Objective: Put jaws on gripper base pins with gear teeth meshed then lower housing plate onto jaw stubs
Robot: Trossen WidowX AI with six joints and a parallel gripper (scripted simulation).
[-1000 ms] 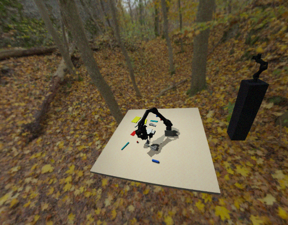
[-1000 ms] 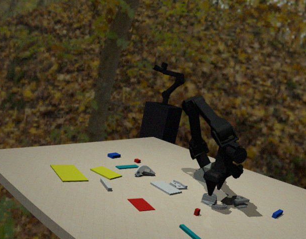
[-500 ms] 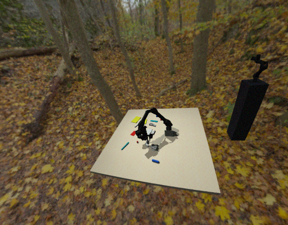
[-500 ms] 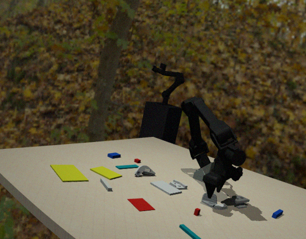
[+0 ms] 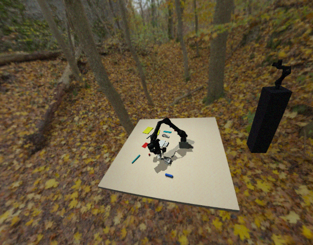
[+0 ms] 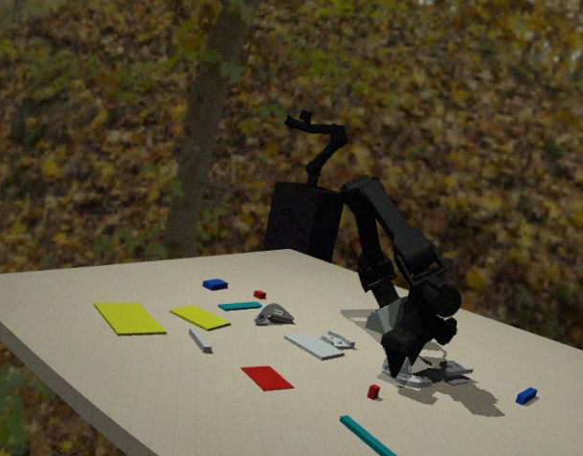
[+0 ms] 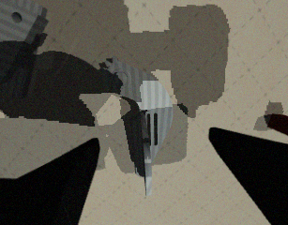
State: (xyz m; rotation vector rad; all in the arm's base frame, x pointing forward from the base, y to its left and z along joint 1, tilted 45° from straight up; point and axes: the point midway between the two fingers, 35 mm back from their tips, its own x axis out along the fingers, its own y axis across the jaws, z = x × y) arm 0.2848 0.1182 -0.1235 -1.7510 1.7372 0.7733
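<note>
My gripper (image 7: 155, 138) is open and empty, pointing down low over a grey jaw. That jaw (image 7: 158, 96) (image 6: 415, 380), with curved body, slots and small gear teeth, lies between and just beyond the fingertips; neither finger visibly grips it. The grey gripper base (image 7: 28, 23) (image 6: 457, 368) (image 5: 167, 160) lies beside it, partly shaded and cut off in the wrist view. Another curved, slotted grey part (image 6: 274, 313) (image 5: 165, 136), apparently the second jaw, lies farther back. A small detailed grey part (image 6: 337, 339) lies by a flat light plate (image 6: 313, 345); I cannot tell which is the housing plate.
A red block (image 6: 373, 391) (image 7: 285, 123) lies near the gripper. A blue block (image 6: 526, 395) (image 5: 168, 175) and teal bar (image 6: 365, 434) (image 5: 135, 158) lie farther out. A red sheet (image 6: 267, 377), grey bar (image 6: 199, 340) and yellow plates (image 6: 129, 318) (image 6: 199, 316) are on the table.
</note>
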